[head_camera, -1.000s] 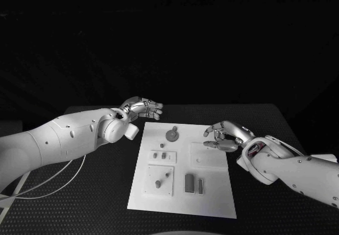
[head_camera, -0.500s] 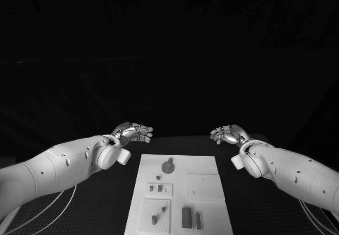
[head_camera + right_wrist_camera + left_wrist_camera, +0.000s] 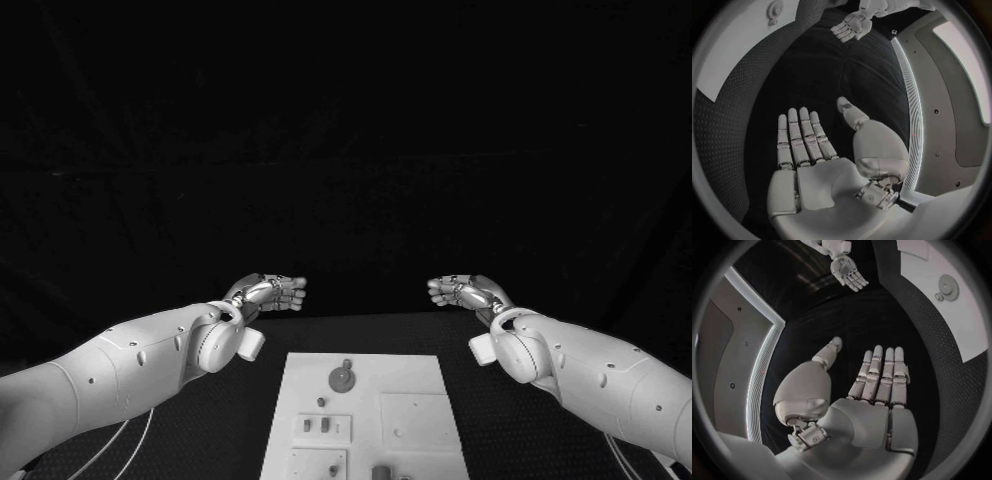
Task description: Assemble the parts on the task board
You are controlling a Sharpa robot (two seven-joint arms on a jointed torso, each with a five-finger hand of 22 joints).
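I hold my left hand [image 3: 268, 292] and my right hand [image 3: 463, 292] beyond the far edge of the task board [image 3: 411, 375], fingers [image 3: 879, 371] straight and empty, so the parts [image 3: 343, 378] on the board, on the surface, are free to see.

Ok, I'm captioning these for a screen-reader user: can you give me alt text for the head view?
Both white arms reach forward, the left hand and right hand raised empty beyond the far end of the white task board. The board lies between the arms on the black table, with a round part near its far end.
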